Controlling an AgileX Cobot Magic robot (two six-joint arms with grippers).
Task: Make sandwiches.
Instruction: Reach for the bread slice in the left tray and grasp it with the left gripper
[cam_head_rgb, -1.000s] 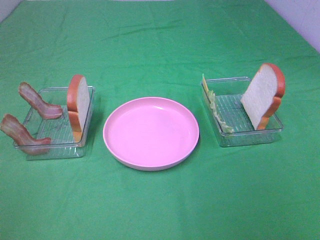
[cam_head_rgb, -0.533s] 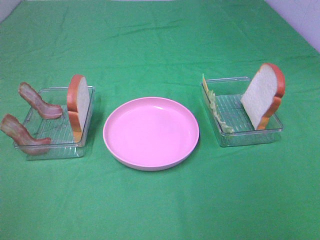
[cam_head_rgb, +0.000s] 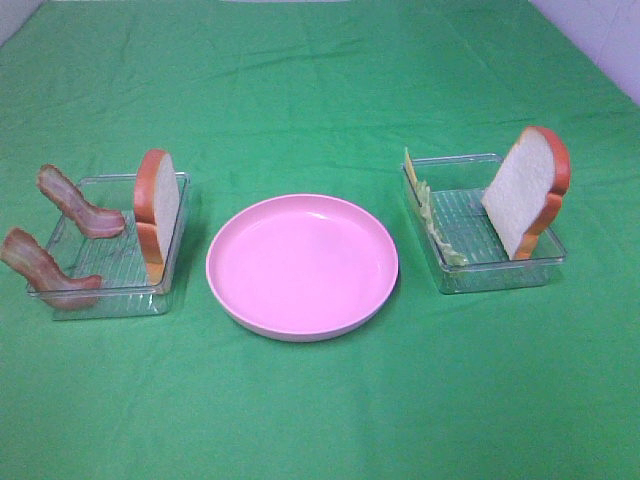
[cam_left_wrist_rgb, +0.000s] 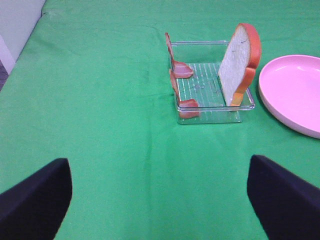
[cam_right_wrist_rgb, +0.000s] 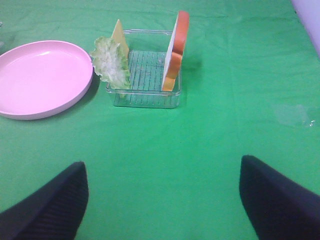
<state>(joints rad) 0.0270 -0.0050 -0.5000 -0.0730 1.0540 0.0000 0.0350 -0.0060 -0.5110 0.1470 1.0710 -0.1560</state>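
Green cloth (cam_head_rgb: 320, 80) is laid under a pink plate (cam_head_rgb: 300, 330) flanked by two trays (cam_head_rgb: 100, 295); with left gripper (cam_left_wrist_rgb: 160, 195) and right gripper (cam_right_wrist_rgb: 162, 200) spread wide and empty, the bread slices (cam_head_rgb: 525, 190) stood on edge in those trays — beside bacon (cam_head_rgb: 75, 205), lettuce (cam_head_rgb: 437, 225) and cheese (cam_head_rgb: 408, 165) — could be toppled by an off-centre pinch.

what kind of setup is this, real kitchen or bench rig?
Looks like a staged tabletop bench, not a kitchen: a green cloth covers the whole surface, toy bread and bacon stand in clear trays, and a pink plate sits between them.
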